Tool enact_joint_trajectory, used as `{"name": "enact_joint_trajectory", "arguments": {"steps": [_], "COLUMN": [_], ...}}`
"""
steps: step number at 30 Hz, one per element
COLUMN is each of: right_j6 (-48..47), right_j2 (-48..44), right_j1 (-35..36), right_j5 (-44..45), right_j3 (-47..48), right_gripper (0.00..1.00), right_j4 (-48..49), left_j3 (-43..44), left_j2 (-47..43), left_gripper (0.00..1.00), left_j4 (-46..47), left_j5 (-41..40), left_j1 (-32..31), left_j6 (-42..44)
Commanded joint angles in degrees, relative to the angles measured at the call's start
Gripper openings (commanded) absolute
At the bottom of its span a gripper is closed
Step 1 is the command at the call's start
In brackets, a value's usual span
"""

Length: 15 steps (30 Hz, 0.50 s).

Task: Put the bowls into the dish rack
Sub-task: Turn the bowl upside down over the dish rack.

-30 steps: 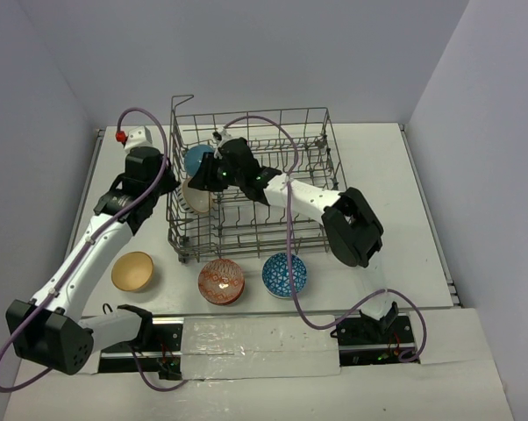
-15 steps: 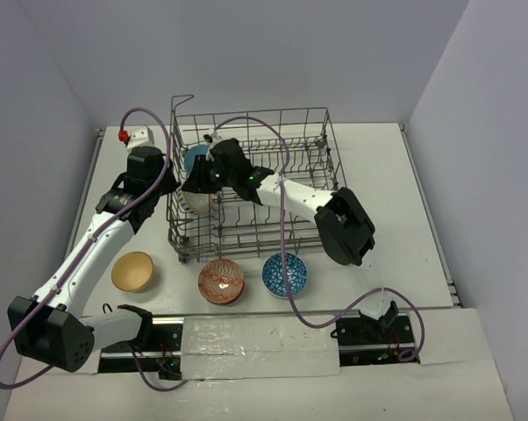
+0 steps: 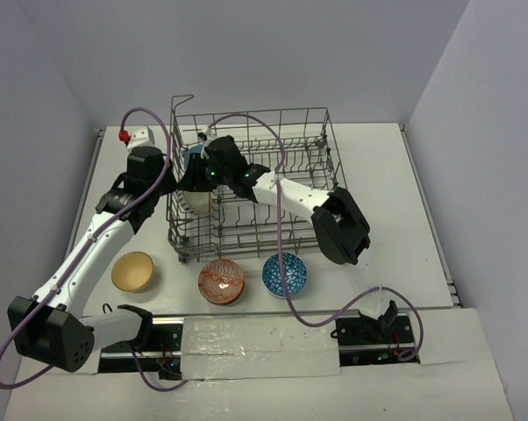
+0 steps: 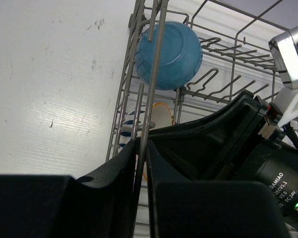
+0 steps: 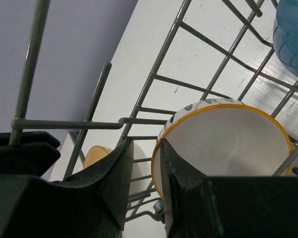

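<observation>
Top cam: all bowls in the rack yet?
No, a yellow bowl, a red patterned bowl and a blue patterned bowl sit on the table in front of the dish rack.

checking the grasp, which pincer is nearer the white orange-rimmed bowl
Right. The right pincer straddles the rim of the white orange-rimmed bowl; the left pincer clamps the grey wire dish rack beside it.

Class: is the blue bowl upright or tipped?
Tipped on its side: the blue bowl shows its round base sideways, between wires of the rack.
</observation>
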Motion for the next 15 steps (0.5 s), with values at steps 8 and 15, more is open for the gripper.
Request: {"name": "enact_joint_trajectory", "arguments": {"steps": [8, 15], "right_j6": [-1.30, -1.04], "right_j2": [1.62, 1.71], "right_j1": [0.79, 0.79], "right_j5": [-0.71, -0.79], "right_j3": [3.51, 3.16], "right_gripper": [0.29, 0.17], "right_j4": [-0.87, -0.43], "left_j3": [1.79, 1.70], "left_j2": [-0.64, -0.73], "left_gripper": [0.17, 0.17], "left_j4": [0.34, 0.25], "left_j5": [-0.35, -0.35], "left_j1": [-0.20, -0.11], "left_j6": [-0.13, -0.22]}}
